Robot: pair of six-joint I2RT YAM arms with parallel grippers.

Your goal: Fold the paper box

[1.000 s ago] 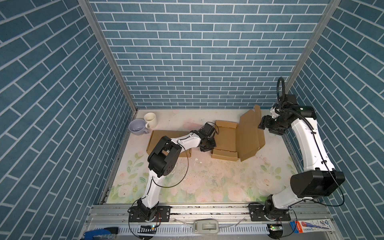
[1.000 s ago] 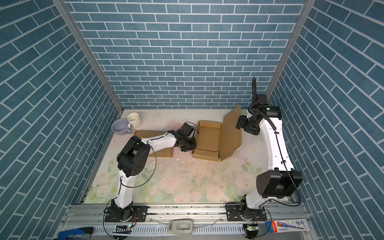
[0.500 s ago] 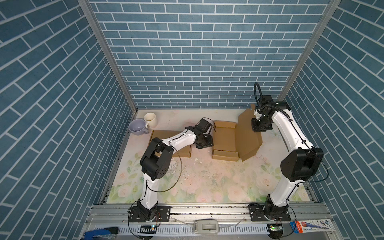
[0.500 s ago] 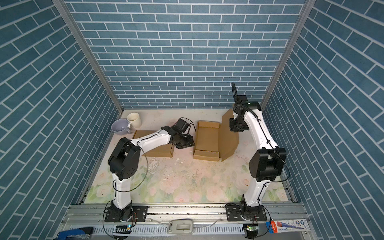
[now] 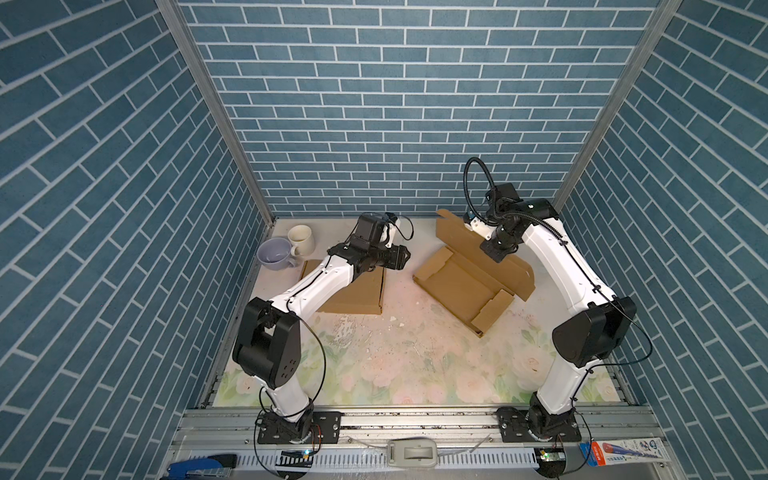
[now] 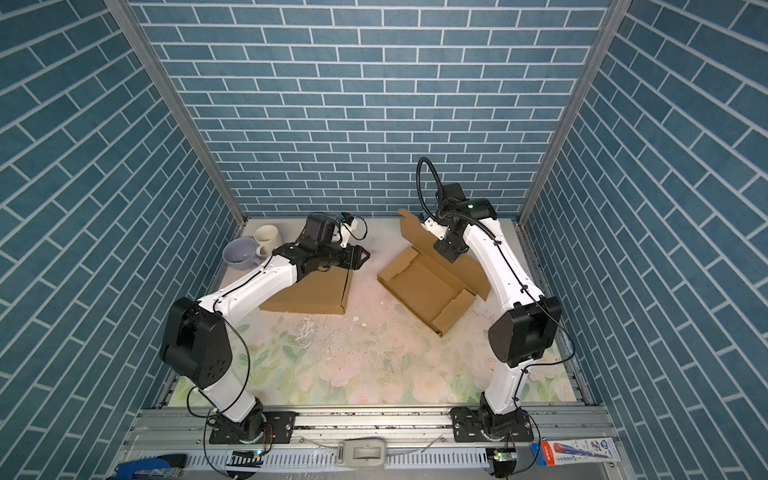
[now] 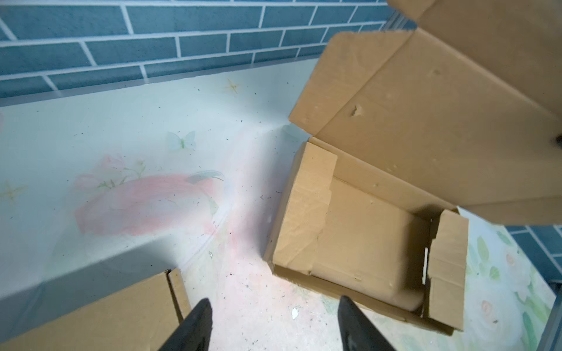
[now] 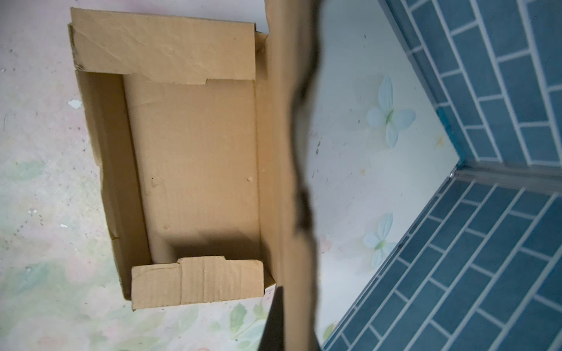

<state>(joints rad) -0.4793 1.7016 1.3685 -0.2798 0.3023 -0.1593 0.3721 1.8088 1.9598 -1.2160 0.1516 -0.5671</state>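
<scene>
Paper box (image 5: 457, 286): brown cardboard, one piece, partly folded. It lies on the table (image 5: 395, 361) right of centre, toward the far side, turned at an angle to the table edges. The tray part rests flat on the table, and the short flaps at its two ends are folded inward over the tray floor.

Lid (image 5: 455, 235): joined along the far-right long side of the tray and raised up from it, not closed over the tray.

Right gripper (image 5: 495, 254): closed on the lid, pinching its upper edge about midway along. The right wrist view shows the lid edge-on, with one dark finger (image 8: 273, 319) against the side that faces the tray.

Left gripper (image 7: 273, 301): open, jaws well spread, holding nothing. It hovers above the table left of the paper box, over the far-right corner of the flat cardboard, touching neither.

Flat cardboard (image 5: 357, 293): a second brown piece lying flat left of centre, partly hidden under the left arm and well apart from the paper box.

Purple cup (image 5: 272, 253) and white mug (image 5: 301, 239): both upright in the far-left corner, just beside each other. Whether they touch cannot be told.

Table cover: pale floral print, with white scraps (image 5: 345, 328) scattered near the middle.

Walls (image 5: 374, 104): blue brick pattern on the left, far and right sides.
</scene>
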